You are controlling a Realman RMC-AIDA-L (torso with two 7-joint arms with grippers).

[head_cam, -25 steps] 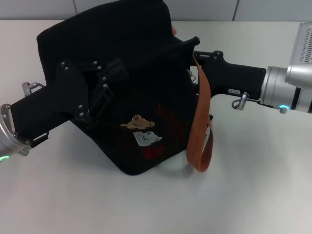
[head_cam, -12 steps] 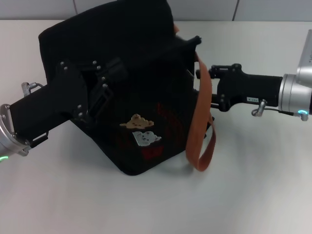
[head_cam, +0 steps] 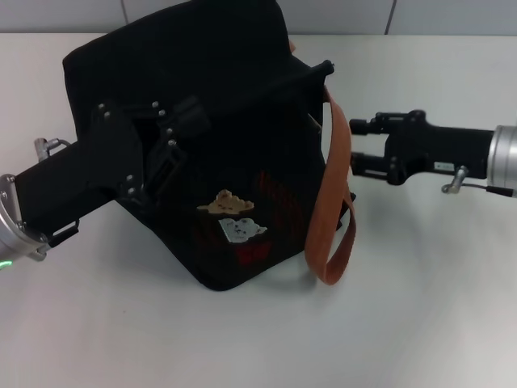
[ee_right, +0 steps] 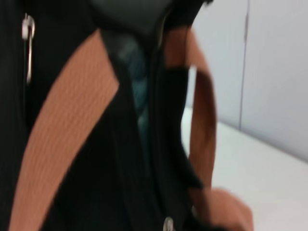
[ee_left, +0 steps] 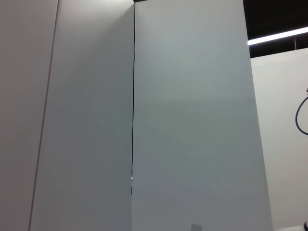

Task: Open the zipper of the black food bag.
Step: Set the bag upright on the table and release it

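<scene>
The bag (head_cam: 218, 145) lay tipped on the white surface (head_cam: 420, 307), its bear patches (head_cam: 233, 215) facing up and one orange strap (head_cam: 331, 202) looping down its right side. The left gripper (head_cam: 166, 149) pressed against the bag's left face; whether its fingers clenched any fabric could not be told. The right gripper (head_cam: 355, 145) was low just beside the strap, apart from the bag, fingers released. In the right wrist view, a silver pull (ee_right: 28, 29) showed on the black fabric beside the strap (ee_right: 67, 139); the zipper's line itself was unclear.
</scene>
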